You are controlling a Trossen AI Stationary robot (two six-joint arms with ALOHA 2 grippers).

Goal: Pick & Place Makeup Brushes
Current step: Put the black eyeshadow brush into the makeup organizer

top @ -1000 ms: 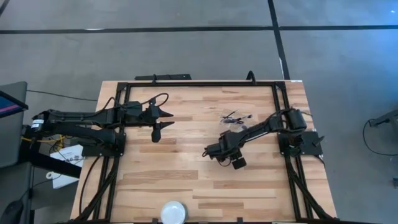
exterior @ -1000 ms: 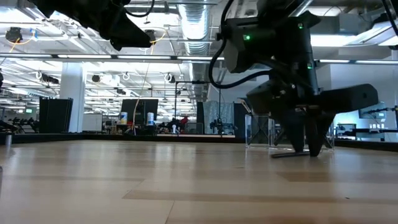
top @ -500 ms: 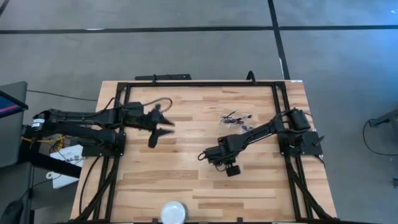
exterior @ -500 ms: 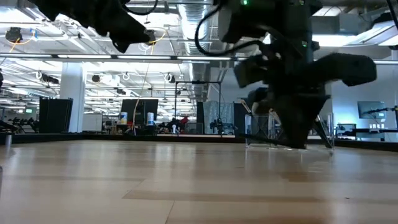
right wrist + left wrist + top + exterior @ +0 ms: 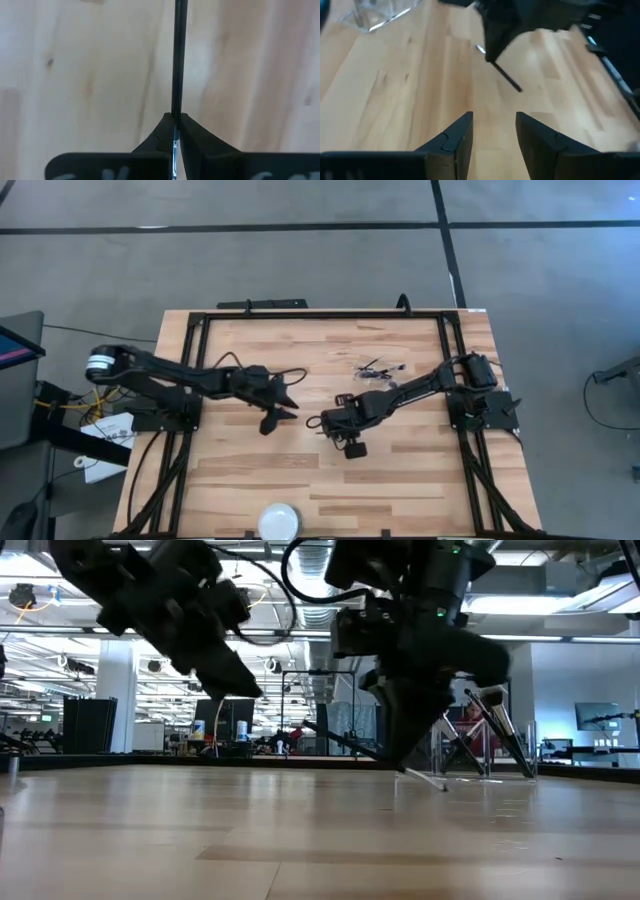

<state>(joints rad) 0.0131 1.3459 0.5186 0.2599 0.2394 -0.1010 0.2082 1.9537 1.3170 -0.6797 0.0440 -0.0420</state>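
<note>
My right gripper is near the table's middle, pointing steeply down and shut on one slender makeup brush with a dark handle and a silver ferrule. My left gripper is open with nothing between its fingers. It hovers just left of the right gripper and points toward the brush. More makeup brushes lie in a small heap with a clear plastic holder just beyond the right gripper, toward the table's far side. My right gripper pinches the brush between its two fingers where the dark handle meets the silver ferrule. The fingers come from above, slanting down. The handle runs straight out past the fingertips. In the low view the brush sits tilted, and I cannot tell whether its lower end touches the table.
A round white dish sits at the table's near edge. A black frame runs along the far edge and both sides of the wooden top. Bare wood lies between the two grippers and the dish.
My right gripper has shut on the brush, moved a little toward the table's left and tipped. The brush now slants with one end raised. My left gripper has swung down and toward the table's middle, closing in on the right gripper, and stays open.
</note>
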